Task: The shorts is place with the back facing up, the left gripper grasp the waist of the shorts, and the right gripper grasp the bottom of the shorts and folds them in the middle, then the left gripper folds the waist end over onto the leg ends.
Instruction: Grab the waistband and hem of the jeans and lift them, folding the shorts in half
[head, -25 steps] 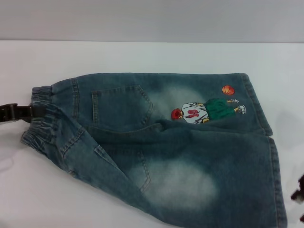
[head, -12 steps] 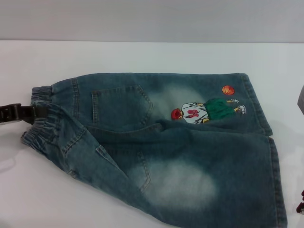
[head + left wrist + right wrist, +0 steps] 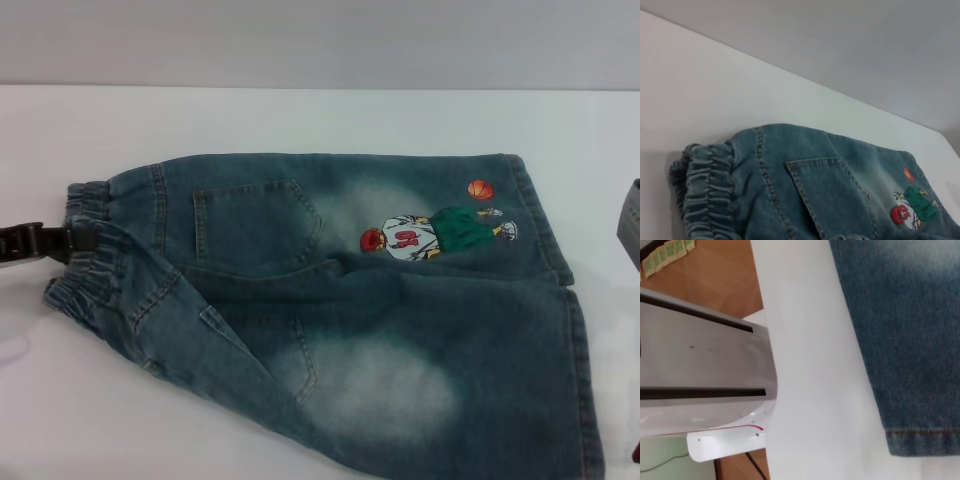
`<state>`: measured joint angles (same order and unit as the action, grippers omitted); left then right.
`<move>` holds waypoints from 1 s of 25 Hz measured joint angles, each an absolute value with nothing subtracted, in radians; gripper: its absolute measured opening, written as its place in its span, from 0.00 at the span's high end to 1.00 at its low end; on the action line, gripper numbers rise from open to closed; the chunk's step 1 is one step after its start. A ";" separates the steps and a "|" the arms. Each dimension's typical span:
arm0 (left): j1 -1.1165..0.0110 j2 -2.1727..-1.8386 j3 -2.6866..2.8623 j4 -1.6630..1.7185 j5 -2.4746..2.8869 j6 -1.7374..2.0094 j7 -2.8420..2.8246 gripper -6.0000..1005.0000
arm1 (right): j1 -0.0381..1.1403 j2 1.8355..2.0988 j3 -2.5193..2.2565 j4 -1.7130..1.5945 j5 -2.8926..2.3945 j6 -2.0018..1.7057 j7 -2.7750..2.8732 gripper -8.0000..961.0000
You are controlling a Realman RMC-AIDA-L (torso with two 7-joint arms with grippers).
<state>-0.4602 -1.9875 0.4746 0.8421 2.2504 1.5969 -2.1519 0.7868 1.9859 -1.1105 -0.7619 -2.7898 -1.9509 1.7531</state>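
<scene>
Since the earlier head frames the left gripper (image 3: 70, 240) has stayed put at the waist of the shorts (image 3: 88, 245), and the grey object at the right edge (image 3: 630, 225) shows a little more; the dark bit at lower right has almost left the frame.

Shorts (image 3: 340, 310) lie back up on the white table (image 3: 300, 120), filling the centre and lower right of the head frame. Waist at left of frame, ruffled and bunched. Leg ends (image 3: 560, 290) at right of frame. One back pocket (image 3: 255, 225) faces up at upper centre-left. Embroidered basketball player (image 3: 430, 232) sits right of centre, orange ball (image 3: 480, 189) just above it.

Left gripper enters from the left edge at mid-height, its tip touching the waistband. Jaw gap hidden by the gathered denim; cannot tell whether it has closed on the fabric.

Left wrist view: waistband (image 3: 702, 190) at lower left, pocket (image 3: 827, 195) lower centre, embroidery (image 3: 912, 210) lower right.

Right wrist view: one leg hem (image 3: 920, 440) at lower right, flat on the table (image 3: 815, 390). Right gripper's own fingers not visible; state cannot be told.
</scene>
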 joint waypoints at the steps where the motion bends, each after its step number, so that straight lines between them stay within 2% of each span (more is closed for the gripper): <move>1: -0.460 -1.989 0.475 0.842 2.250 1.597 -2.151 0.95 | 0.787 1.986 -1.115 -0.761 -2.794 -1.951 1.756 0.42; 7: -0.461 -1.992 0.477 0.842 2.250 1.595 -2.146 0.95 | 0.788 1.989 -1.119 -0.755 -2.803 -1.944 1.766 0.41; 17: -0.463 -1.997 0.496 0.842 2.250 1.595 -2.148 0.95 | 0.790 2.018 -1.119 -0.753 -2.813 -1.920 1.767 0.42; 25: -0.459 -1.996 0.498 0.843 2.250 1.599 -2.149 0.95 | 0.790 2.022 -1.116 -0.753 -2.813 -1.912 1.765 0.42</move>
